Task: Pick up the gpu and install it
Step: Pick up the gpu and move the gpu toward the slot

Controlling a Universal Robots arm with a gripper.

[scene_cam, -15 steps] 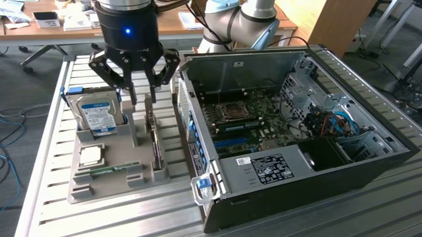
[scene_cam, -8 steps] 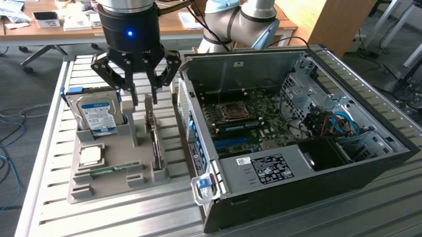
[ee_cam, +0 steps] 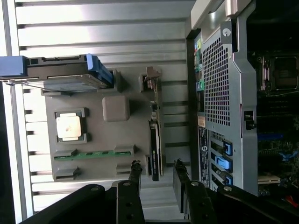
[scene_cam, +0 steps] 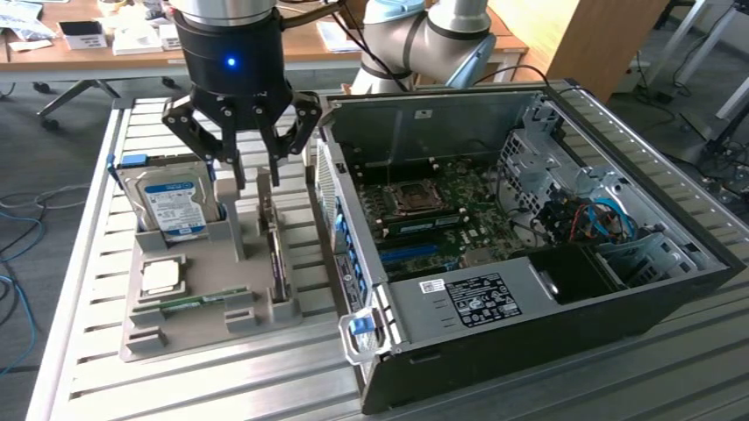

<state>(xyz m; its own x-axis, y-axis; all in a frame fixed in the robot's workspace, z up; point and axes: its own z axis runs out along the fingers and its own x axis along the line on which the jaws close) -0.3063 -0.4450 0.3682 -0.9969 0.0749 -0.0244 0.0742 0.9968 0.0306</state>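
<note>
The claw (scene_cam: 254, 167) hangs with its fingers spread apart, gripping nothing, directly over the gpu (scene_cam: 276, 246). The wrist view places one finger on each side of the card's line, near one end, with no contact visible. The gpu stands on edge in a slot of the grey holder tray (scene_cam: 205, 259), beside the hard drive (scene_cam: 174, 203) and close to the open computer case (scene_cam: 562, 342). Tray and case rest on the slatted surface (scene_cam: 234, 386). Status, judged from this position: the approach appears complete or nearly so. Grasp, lift, transfer and seating on the motherboard (scene_cam: 433, 210) remain outstanding. No expansion card is visible inside the case.
</note>
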